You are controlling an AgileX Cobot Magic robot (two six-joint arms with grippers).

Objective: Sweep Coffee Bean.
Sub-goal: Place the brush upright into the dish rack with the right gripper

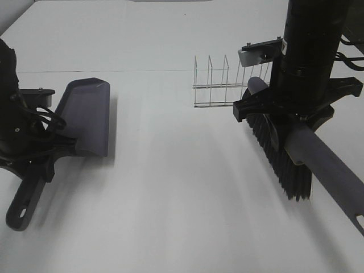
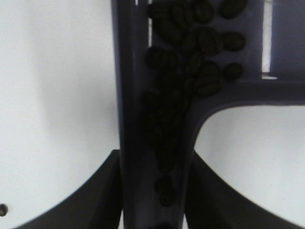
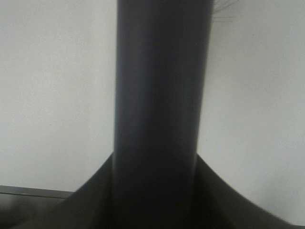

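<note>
Sweeping looks done; best to keep the dustpan (image 1: 85, 116) tipped back toward its handle and move it slowly, no jolts. Coffee beans (image 2: 190, 52) lie heaped in the pan's rear corner and down the handle channel, upper centre of the left wrist frame; just one shows on the worktop (image 1: 170, 216). Lower left: left hand (image 1: 41, 154) clenched on the dustpan handle. Mid right: right hand (image 1: 284, 111) clamped round the brush (image 1: 287, 165) handle. Beyond, upper centre: wire rack (image 1: 222, 85), just beside the brush head.
</note>
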